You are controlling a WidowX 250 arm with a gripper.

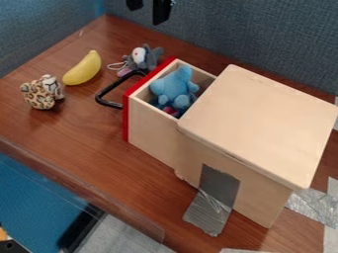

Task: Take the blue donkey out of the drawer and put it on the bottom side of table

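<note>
The black gripper (147,15) hangs at the view's top edge, higher in the picture than the drawer (150,122) and well apart from it. Its two fingers (161,11) point downward and stand parted, a gap between them; the picture-right one dips lower in view, toward the drawer, than the other.

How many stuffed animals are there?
3: a blue one in the open drawer, a gray one by the handle, a spotted one beside the banana. More may hide under the blue one.
</note>
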